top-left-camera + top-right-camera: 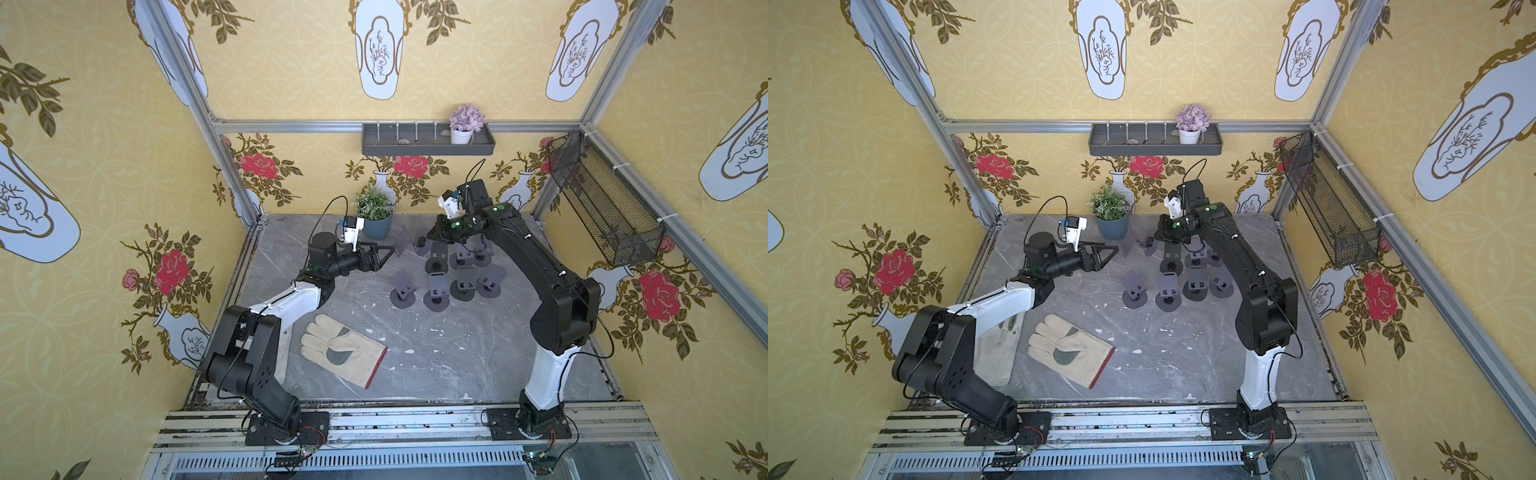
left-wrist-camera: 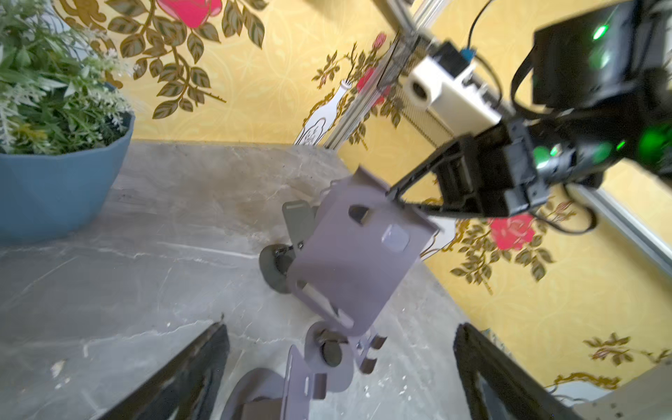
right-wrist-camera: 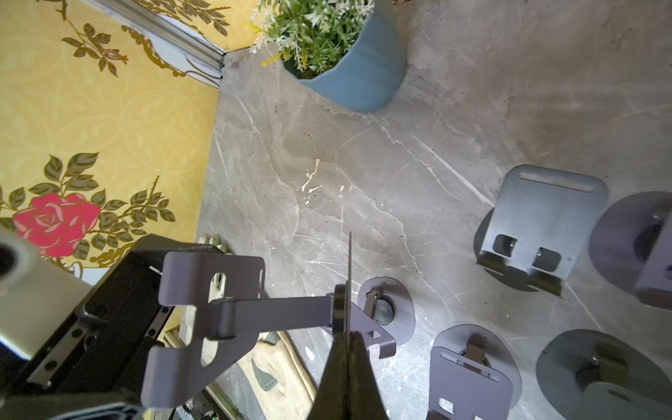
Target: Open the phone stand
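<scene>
**Phone stand (image 2: 349, 254) held above the bench (image 1: 436, 365), just beside the potted plant (image 1: 376, 216).**
The right gripper (image 3: 348, 334) has its jaws closed on a thin edge of the stand, whose arm and rest plate reach toward the left gripper (image 1: 388, 251). The left jaws stand wide, one on each side of the plate in the left wrist view and clear of it. Further phone stands (image 1: 457, 274) sit grouped on the bench under the right arm. A work glove (image 1: 343, 349) lies nearer the front.

In both top views the right arm (image 1: 536, 262) hides some of the phone stands (image 1: 462, 286) beneath it.
</scene>
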You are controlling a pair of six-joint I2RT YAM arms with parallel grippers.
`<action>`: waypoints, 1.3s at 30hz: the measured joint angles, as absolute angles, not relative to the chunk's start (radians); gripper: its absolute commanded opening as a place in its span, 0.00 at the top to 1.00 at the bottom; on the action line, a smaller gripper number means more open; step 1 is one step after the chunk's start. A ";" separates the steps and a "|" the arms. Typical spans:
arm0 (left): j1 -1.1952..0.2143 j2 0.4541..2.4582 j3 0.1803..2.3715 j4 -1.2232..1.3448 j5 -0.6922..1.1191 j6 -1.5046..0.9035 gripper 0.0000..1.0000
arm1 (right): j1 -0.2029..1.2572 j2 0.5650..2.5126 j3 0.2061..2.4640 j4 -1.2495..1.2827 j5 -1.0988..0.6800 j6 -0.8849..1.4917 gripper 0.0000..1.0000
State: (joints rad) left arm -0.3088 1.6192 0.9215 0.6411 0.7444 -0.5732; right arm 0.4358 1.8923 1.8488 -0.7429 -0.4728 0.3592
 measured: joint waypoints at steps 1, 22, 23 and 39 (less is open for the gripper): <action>-0.301 1.629 0.920 0.688 0.760 -0.620 0.01 | 0.436 1.887 1.832 -0.724 -0.488 0.374 1.00; -0.231 1.891 0.919 1.588 0.949 -1.497 0.12 | 0.443 1.931 1.803 -0.444 -0.651 0.519 1.00; -0.229 1.892 0.919 1.593 0.951 -1.499 0.13 | 0.445 1.936 1.809 -0.443 -0.653 0.519 1.00; -0.175 1.930 0.918 1.611 0.960 -1.519 0.07 | 0.428 1.911 1.827 -0.447 -0.651 0.497 1.00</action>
State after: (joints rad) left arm -0.1749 1.9297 0.9176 1.6112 0.9596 -1.5188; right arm 0.4282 1.9110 1.8267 -0.4473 -0.6510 0.4969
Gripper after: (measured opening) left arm 0.928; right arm 0.048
